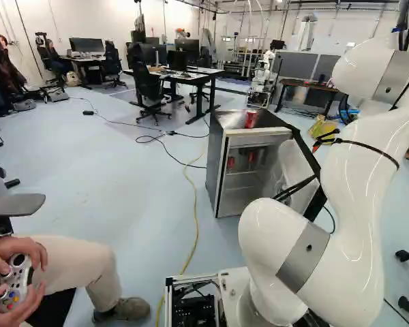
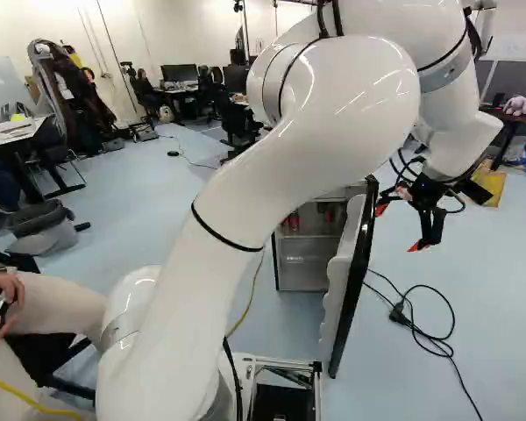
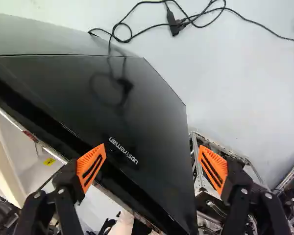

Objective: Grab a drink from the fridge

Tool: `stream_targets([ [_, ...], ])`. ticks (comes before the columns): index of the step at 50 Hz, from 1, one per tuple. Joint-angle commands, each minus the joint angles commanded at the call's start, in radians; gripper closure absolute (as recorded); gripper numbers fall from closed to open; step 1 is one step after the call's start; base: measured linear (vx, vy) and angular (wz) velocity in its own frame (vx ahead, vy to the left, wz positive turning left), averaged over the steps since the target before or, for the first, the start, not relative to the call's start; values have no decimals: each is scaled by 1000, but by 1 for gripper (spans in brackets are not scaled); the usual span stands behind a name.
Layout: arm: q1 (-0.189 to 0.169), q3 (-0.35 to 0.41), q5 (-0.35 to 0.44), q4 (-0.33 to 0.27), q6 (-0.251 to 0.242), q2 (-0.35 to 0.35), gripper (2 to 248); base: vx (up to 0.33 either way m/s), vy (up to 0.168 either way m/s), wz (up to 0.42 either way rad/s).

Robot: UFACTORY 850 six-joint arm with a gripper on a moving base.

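Heads up, your open fridge door (image 2: 337, 303) stands between your gripper (image 2: 400, 228), fingers spread wide, and the red cans (image 1: 230, 163) inside. Another red can (image 1: 251, 119) sits upright atop the fridge (image 1: 215, 163); black cable (image 2: 398, 312) on the floor.

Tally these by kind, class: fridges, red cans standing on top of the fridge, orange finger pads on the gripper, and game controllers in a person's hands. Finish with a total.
Fridge: 1
Red can on top: 1
Orange finger pads: 2
Game controller: 1
Total: 5
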Motion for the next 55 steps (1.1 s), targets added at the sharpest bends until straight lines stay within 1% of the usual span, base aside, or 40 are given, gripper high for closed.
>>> stream_targets([
  [24, 29, 64, 0, 0, 0, 38, 3, 0, 0, 0],
  [55, 76, 151, 0, 0, 0, 90, 3, 0, 0, 0],
])
